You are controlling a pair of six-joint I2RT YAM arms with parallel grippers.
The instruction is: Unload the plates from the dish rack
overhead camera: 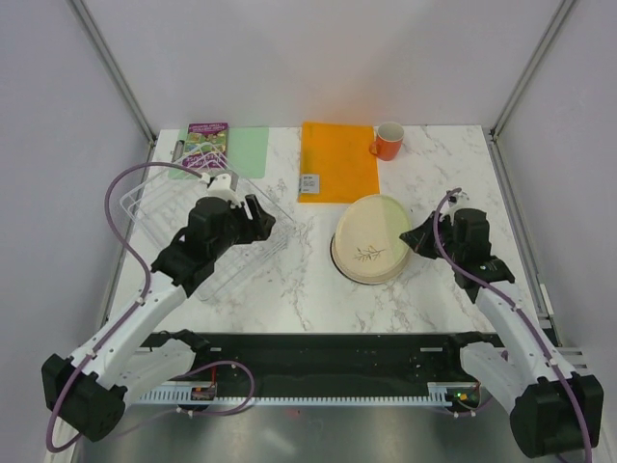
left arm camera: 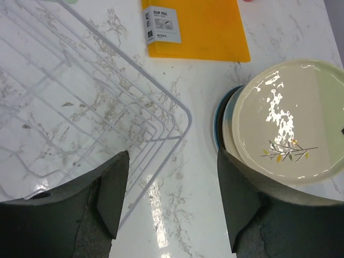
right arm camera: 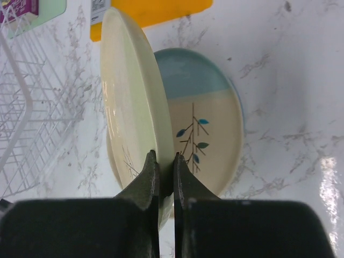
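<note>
Marble table (overhead camera: 289, 289): right tool (right arm camera: 164, 157) pinches tilted cream plate (right arm camera: 131, 91).

The top camera looks down from behind over the whole table (overhead camera: 308, 289). Both wrist cameras look close and low, sharing the cream plate (left arm camera: 290, 123) and dish rack (left arm camera: 97, 107).

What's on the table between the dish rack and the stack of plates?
Nothing. Only bare marble table lies between the dish rack and the plates, as the left wrist view shows.
</note>
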